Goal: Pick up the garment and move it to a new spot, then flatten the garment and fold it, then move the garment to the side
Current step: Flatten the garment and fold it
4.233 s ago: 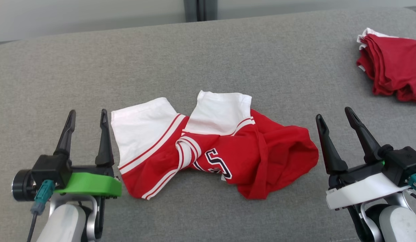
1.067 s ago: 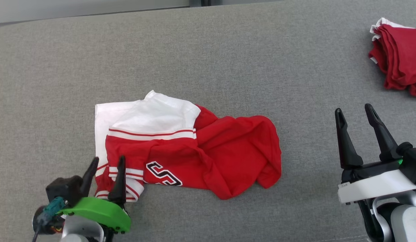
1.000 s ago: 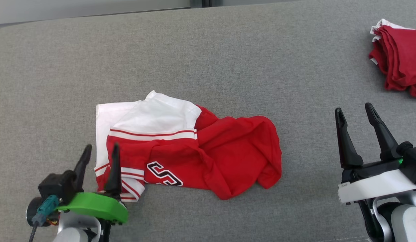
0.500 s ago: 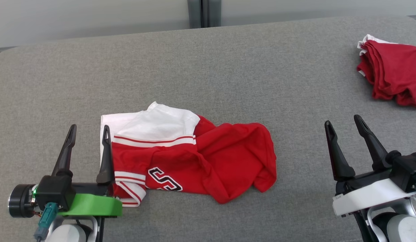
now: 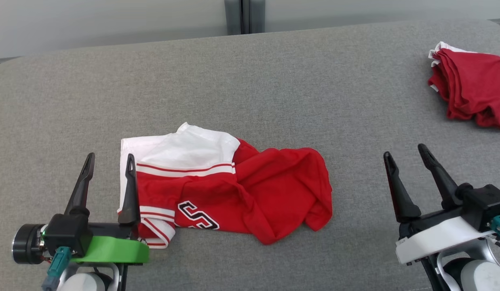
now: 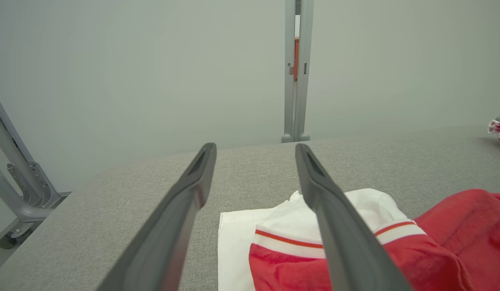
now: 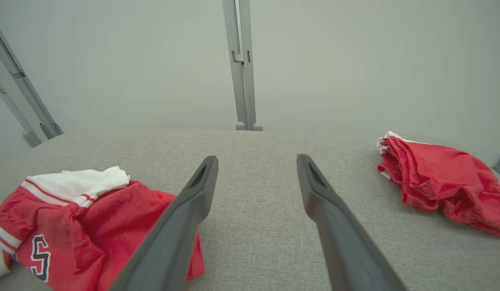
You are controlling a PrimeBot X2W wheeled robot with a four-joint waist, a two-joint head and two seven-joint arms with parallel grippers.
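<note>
Garment (image 5: 233, 194) lies crumpled on the table (image 5: 274, 81), toward 9 o'clock of centre. Left end effector (image 5: 110, 156) at its 8 o'clock, right end effector (image 5: 404, 150) well off at 4, both gaping wide, holding nothing. To flatten well, I'd pinch opposite edges (single layers) and draw apart.

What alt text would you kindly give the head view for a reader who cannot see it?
A crumpled red and white garment lies on a grey surface between open grippers: the left gripper at its striped end, the right gripper clear of it. A red pile sits far right.
</note>
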